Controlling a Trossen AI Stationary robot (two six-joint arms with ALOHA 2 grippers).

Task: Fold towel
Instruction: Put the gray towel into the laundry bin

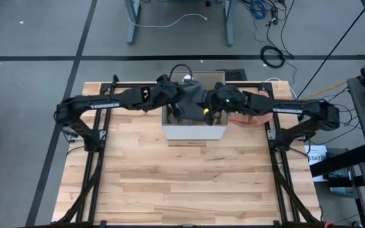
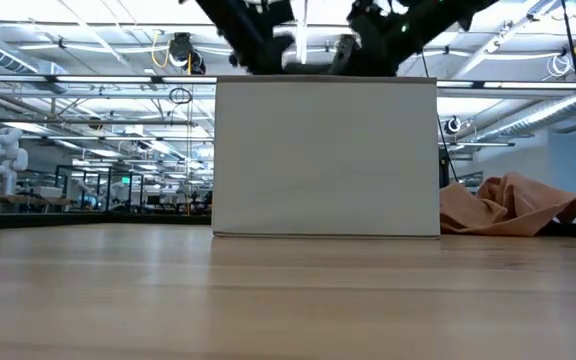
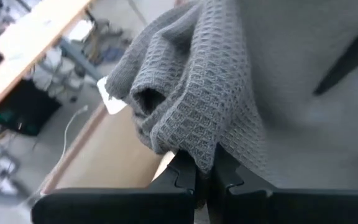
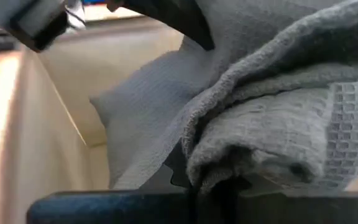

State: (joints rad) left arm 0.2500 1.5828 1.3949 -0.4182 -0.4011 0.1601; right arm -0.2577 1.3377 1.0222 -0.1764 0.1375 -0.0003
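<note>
— Where's the towel [image 1: 194, 95]?

— Up at twelve o'clock on the table [image 1: 170, 183], bunched over the white box [image 1: 194, 131], grey waffle cloth.

— And the grippers?

— Both over the box. The left gripper [image 3: 205, 177] is pinched tight on a fold of it; the right gripper [image 4: 213, 186] is clamped on another bunch.

— Anything else?

— A tan cloth [image 2: 508, 208] heaped just beside the box, at three o'clock from it.

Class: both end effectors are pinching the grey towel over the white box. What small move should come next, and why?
Probably open together: the left end effector and right end effector are shut on the bunched grey towel, which hangs over the white box, so it can drop into the box.
</note>
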